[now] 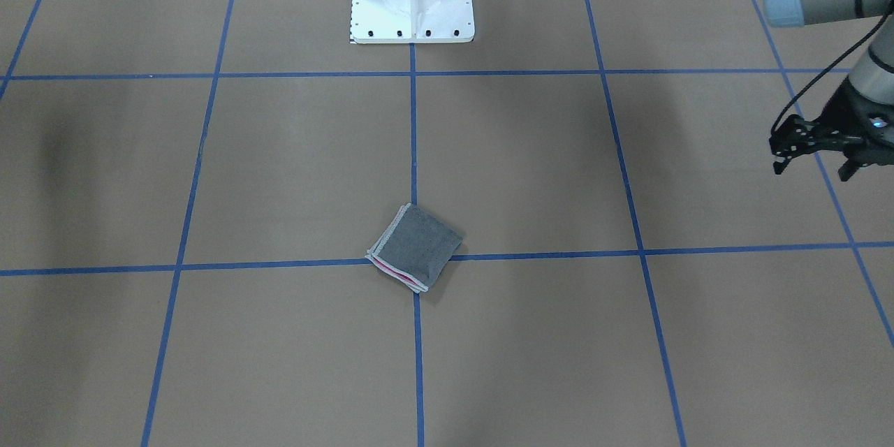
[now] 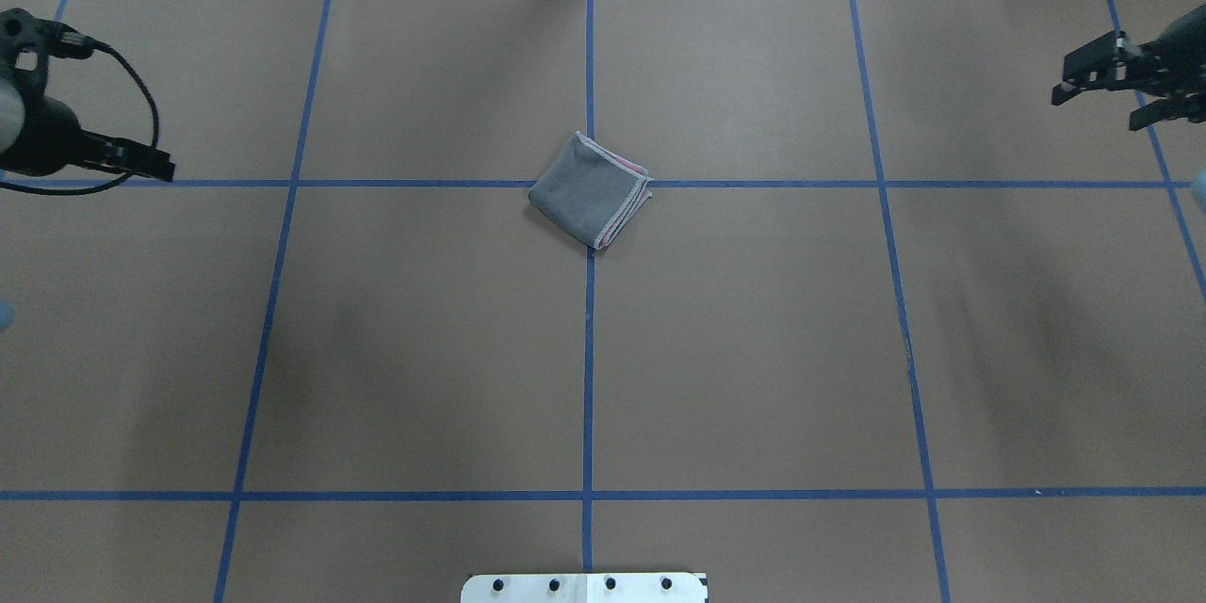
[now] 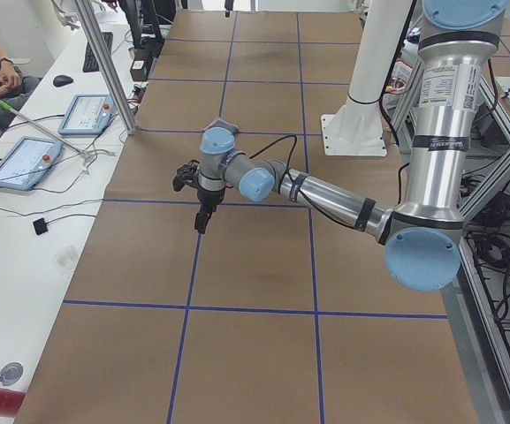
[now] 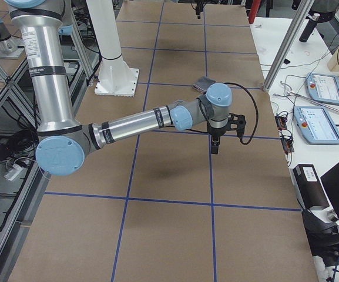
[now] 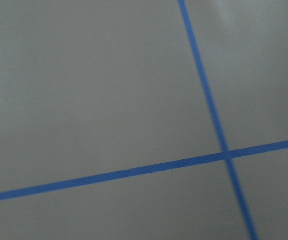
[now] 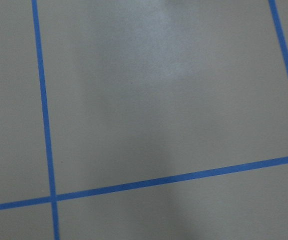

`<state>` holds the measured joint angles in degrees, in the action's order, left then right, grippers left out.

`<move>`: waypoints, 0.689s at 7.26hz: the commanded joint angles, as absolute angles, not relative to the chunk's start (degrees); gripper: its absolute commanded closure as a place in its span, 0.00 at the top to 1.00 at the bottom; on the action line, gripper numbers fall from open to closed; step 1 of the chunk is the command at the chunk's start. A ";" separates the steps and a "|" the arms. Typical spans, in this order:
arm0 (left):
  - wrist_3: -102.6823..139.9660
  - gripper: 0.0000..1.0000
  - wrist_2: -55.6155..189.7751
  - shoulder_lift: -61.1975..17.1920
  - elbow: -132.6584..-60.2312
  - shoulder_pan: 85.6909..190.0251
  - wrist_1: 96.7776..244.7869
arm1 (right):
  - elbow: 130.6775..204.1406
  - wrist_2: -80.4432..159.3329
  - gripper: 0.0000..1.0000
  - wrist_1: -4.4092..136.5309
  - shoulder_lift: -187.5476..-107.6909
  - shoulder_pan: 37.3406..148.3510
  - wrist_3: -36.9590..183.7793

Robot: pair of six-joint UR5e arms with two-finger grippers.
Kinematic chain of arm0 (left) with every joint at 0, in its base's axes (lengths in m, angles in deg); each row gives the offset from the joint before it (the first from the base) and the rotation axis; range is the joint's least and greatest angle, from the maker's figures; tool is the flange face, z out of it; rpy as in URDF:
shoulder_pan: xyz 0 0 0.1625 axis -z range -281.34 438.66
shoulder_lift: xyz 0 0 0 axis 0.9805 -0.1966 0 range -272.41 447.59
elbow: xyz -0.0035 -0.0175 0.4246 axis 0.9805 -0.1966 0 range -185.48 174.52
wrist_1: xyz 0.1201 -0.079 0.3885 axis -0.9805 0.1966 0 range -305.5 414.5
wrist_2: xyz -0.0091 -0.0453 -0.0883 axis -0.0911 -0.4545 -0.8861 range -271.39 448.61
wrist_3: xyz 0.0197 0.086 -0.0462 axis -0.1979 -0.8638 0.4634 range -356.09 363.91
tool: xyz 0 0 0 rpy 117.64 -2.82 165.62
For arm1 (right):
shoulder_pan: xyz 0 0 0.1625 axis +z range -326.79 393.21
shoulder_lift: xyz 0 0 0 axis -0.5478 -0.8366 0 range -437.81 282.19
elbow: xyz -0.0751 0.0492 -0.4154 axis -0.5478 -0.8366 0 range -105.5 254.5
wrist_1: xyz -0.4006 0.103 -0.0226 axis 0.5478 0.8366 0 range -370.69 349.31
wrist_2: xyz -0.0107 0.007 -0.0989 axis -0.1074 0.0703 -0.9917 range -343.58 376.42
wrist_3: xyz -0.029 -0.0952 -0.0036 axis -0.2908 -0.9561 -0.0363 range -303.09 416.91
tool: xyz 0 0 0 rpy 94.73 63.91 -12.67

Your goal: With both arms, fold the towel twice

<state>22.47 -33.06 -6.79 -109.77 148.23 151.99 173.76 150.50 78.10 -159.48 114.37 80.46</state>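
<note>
At the two ends of the table [image 2: 424, 349], both grippers hang above brown paper and hold nothing. The left gripper [image 1: 811, 166] has its jaws spread wide, and the right gripper [image 2: 1096, 110] is spread too. Each wrist camera sees only paper and blue tape [image 2: 754, 184] below it.

Well apart from either gripper, about midway between them, the towel [image 2: 589, 190] lies on a crossing of tape lines. It is a small thick square, dark grey side up and turned askew to the lines. Its pale borders are stacked in layers, and a strip of pink shows along one open side.

Judging by those layers, both folds look done. The risk now is to the finished shape. Springy terry may relax and lift the top layer, and the layers sit slightly offset. An arm passing low across the middle could catch a loose corner and drag the fold open.
</note>
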 commanded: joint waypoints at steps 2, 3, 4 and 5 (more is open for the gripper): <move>7.38 1.00 -49.27 -9.00 -100.70 163.80 142.83 | 171.46 148.43 1.00 87.57 -159.11 116.80 63.94; 0.73 1.00 -49.29 -8.91 -95.53 167.05 143.44 | 169.88 148.78 1.00 87.31 -159.02 116.80 63.77; -3.26 1.00 -49.64 -8.30 -94.61 169.43 143.45 | 170.04 150.00 1.00 87.31 -159.02 116.80 63.76; -2.77 1.00 -49.46 -6.99 -95.99 169.45 143.01 | 170.04 150.19 1.00 87.23 -158.94 116.71 63.76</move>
